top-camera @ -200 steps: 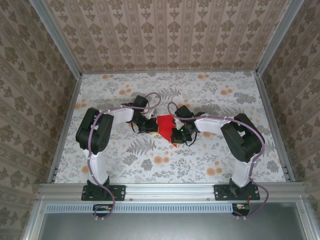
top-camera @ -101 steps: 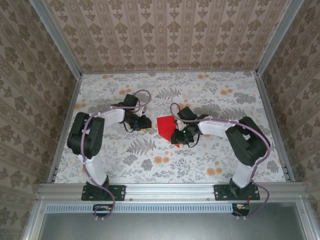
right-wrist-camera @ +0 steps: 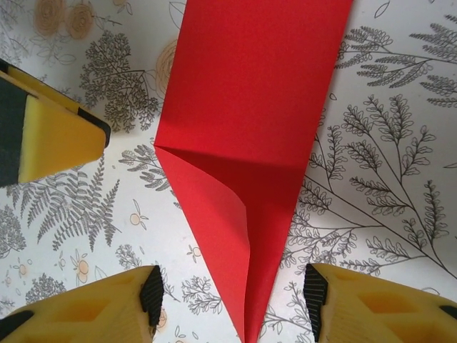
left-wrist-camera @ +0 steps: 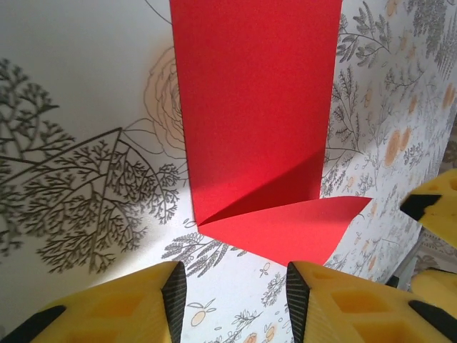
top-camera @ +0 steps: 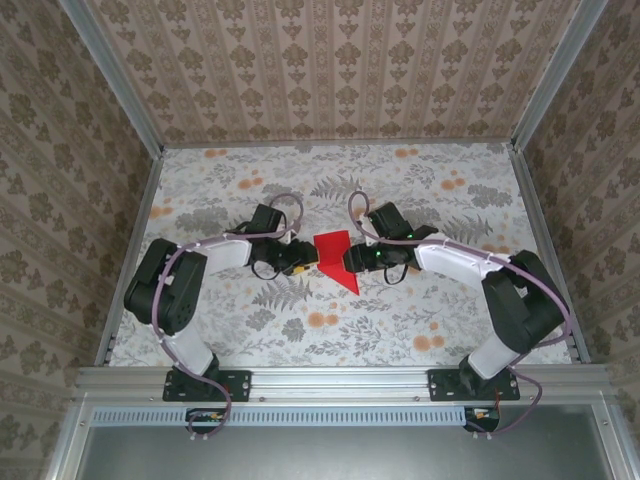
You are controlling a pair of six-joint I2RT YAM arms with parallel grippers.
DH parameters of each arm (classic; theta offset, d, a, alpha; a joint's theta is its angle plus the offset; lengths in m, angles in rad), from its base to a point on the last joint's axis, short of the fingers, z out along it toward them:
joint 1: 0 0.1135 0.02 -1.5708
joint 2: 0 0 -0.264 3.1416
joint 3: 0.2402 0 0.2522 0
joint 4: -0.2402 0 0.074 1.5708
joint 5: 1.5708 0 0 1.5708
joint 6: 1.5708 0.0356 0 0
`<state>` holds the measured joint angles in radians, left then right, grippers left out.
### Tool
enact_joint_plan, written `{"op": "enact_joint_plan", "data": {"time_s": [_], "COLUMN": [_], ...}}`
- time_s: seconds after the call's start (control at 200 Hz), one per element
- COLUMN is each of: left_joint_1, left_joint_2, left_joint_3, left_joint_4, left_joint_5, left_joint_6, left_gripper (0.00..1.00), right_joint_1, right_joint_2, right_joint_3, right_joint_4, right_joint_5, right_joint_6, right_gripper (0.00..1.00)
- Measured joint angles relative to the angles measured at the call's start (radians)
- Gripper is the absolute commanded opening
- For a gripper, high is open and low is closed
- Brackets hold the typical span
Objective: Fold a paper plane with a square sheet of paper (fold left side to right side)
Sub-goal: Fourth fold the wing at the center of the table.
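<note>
"Between my two grippers, flat on the flowered table [top-camera: 420,310], lies the square sheet of paper [top-camera: 335,256], though it is no longer square."

"Which step do you reckon you are at?"

"Shaping the nose, I judge. The paper is now a narrow red strip, so the left-over-right fold looks done. One end is turned over on a slant and runs to a point. It is not a paper plane yet, as I see no wings."

"And your grippers?"

"Both are empty. My left gripper [left-wrist-camera: 234,296] sits just left of the paper, jaws apart with nothing between them. My right gripper [right-wrist-camera: 233,296] sits just right of the paper, jaws wide. The paper's pointed tip lies in the gap between them, and as far as I can tell they do not touch it."

"How does the paper look?"

"It is bright, plain and thin. The slanted flap does not lie down. Its free edge curls up off the layer beneath and throws a shadow."

"So what is the next move?"

"My guess is to pin the flat part of the paper with one gripper and press the other along the slanted crease until the flap stays down. That calls for a light touch, since paper this thin would likely slide or crumple. The raised edge is the one place I could pinch it."
</note>
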<state>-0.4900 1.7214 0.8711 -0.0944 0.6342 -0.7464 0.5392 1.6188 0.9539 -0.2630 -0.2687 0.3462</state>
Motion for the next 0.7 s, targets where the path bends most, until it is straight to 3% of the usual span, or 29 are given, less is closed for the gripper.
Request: {"op": "enact_joint_plan", "data": {"time_s": [0.19, 0.325, 0.475, 0.7], "left_joint_1": [-0.008, -0.009, -0.014, -0.019], "left_joint_2": [0.025, 0.038, 0.040, 0.049], "left_joint_3": [0.004, 0.006, 0.012, 0.031], "left_joint_4": [0.002, 0.001, 0.002, 0.002], "left_joint_5": [0.002, -0.003, -0.006, -0.006], "left_joint_6": [-0.019, -0.023, -0.026, -0.035], "left_gripper": [0.47, 0.48, 0.48, 0.48], "right_joint_1": [-0.002, -0.002, -0.008, -0.016], "right_joint_2": [0.098, 0.118, 0.119, 0.119], "right_joint_3": [0.029, 0.042, 0.050, 0.050], "right_joint_4": [0.021, 0.037, 0.045, 0.044], "right_joint_5": [-0.027, -0.045, -0.049, -0.038], "right_joint_6": [-0.010, -0.011, -0.019, -0.015], "right_gripper": [0.48, 0.29, 0.00, 0.00]}}
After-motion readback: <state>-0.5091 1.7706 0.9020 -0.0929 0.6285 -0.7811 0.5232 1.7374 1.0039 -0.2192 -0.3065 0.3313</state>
